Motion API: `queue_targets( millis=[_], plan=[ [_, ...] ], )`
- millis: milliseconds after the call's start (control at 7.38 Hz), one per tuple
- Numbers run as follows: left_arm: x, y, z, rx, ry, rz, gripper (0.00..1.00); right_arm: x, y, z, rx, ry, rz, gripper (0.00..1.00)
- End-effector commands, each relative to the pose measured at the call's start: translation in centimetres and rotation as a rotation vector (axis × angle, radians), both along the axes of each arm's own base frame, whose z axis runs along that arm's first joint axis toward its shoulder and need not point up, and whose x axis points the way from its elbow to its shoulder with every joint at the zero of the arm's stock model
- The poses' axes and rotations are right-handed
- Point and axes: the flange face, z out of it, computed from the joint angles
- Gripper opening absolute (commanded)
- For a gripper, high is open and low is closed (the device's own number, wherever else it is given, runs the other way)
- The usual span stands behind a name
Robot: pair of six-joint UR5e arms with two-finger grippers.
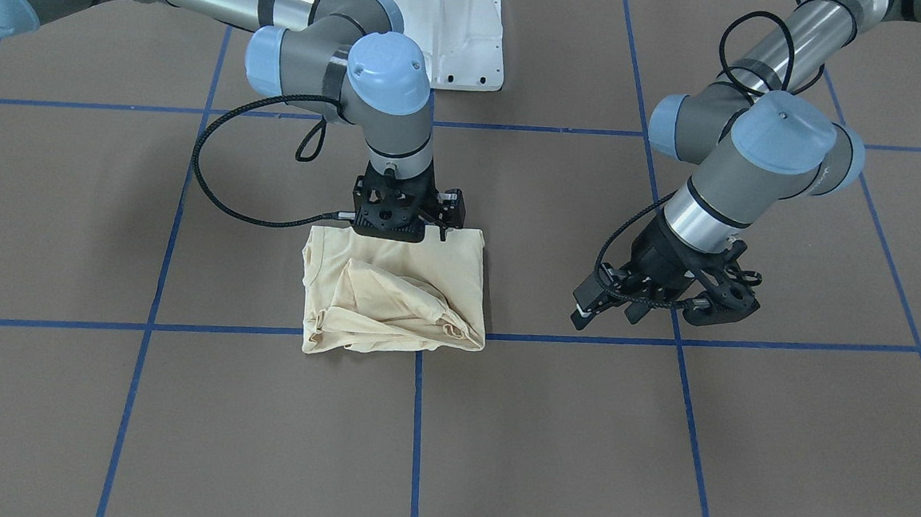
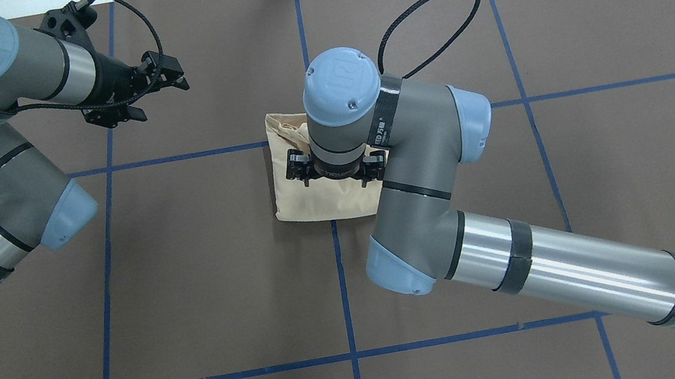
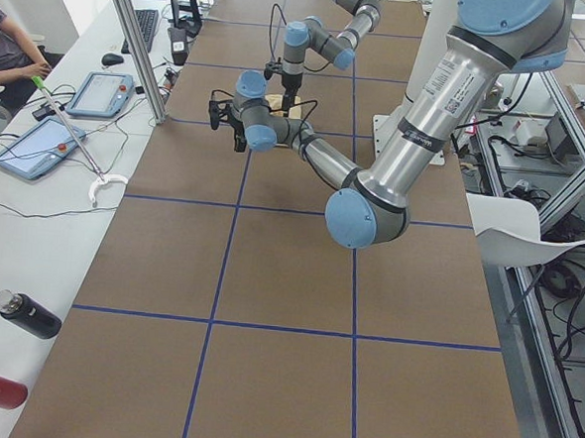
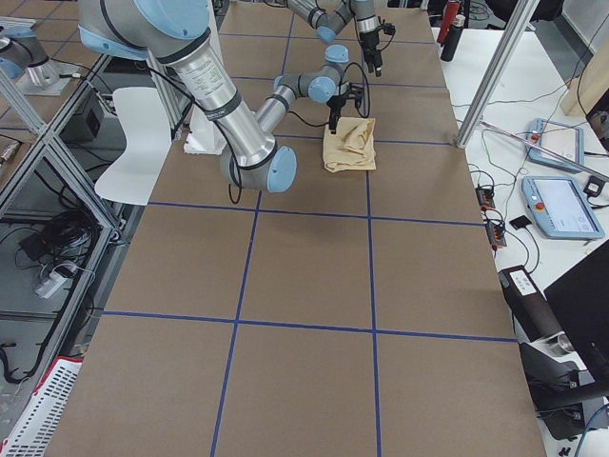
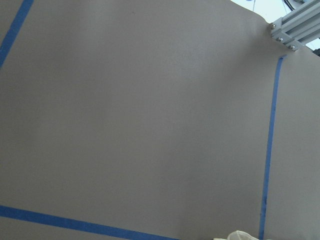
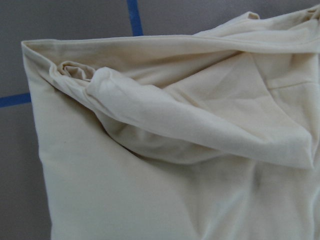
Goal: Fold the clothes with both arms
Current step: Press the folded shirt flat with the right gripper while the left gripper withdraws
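The cream-yellow shirt (image 1: 394, 294) lies folded into a small, rumpled square on the brown table, near a crossing of blue tape lines. It fills the right wrist view, where a bunched sleeve (image 6: 150, 110) lies across the top. My right gripper (image 1: 407, 235) points straight down onto the shirt's (image 2: 312, 204) edge nearest the robot base. Its fingertips are hidden by its own mount and wrist. My left gripper (image 1: 607, 314) hangs open and empty above bare table, well off to the side of the shirt. A corner of the shirt (image 5: 235, 235) shows in the left wrist view.
The white pedestal base (image 1: 451, 26) stands behind the shirt. Blue tape lines (image 2: 343, 284) divide the table into squares. A side bench holds tablets (image 3: 97, 93), a dark bottle (image 3: 28, 314) and cables, with a seated person (image 3: 5, 53) at its far end.
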Motion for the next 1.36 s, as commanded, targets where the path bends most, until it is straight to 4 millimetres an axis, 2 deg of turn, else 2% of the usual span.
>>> queue_targets(
  millis=[0, 136, 271, 407, 542, 678, 814, 949, 1220],
  plan=[
    [-1.0, -0.4, 0.3, -0.005, 0.002, -0.003, 0.99, -2.9, -1.9, 0.4, 0.02, 0.042, -0.02, 0.98],
    [-1.1, -0.3, 0.0, -0.002, 0.006, -0.004, 0.99, -3.1, -3.0, 1.4, 0.043, 0.071, -0.022, 0.98],
    [-1.1, -0.3, 0.0, -0.003, 0.006, -0.006, 0.99, -2.2, -4.3, 1.8, 0.061, 0.083, -0.024, 0.98],
    [-1.1, -0.2, -0.1, -0.001, 0.008, -0.006, 0.99, -1.9, -5.9, 3.4, 0.065, 0.112, -0.03, 0.98],
    [-1.3, 0.0, -0.5, 0.001, 0.011, -0.006, 0.99, -0.7, -8.6, 4.4, 0.108, 0.09, -0.018, 0.98],
    [-1.5, 0.3, -1.1, 0.004, 0.019, -0.009, 0.99, -1.0, -12.5, 5.3, 0.169, 0.037, 0.021, 0.98],
    [-1.8, 0.8, -1.3, 0.004, 0.024, -0.008, 0.99, -1.1, -14.6, 5.1, 0.188, 0.056, 0.032, 0.97],
    [-2.1, 1.2, -1.4, 0.006, 0.028, -0.008, 0.99, -0.6, -15.4, 4.7, 0.237, 0.068, 0.023, 0.97],
    [-2.8, 1.5, -0.9, 0.004, 0.016, -0.009, 0.99, 1.8, -17.5, 3.1, 0.261, 0.059, 0.045, 0.98]
  ],
)
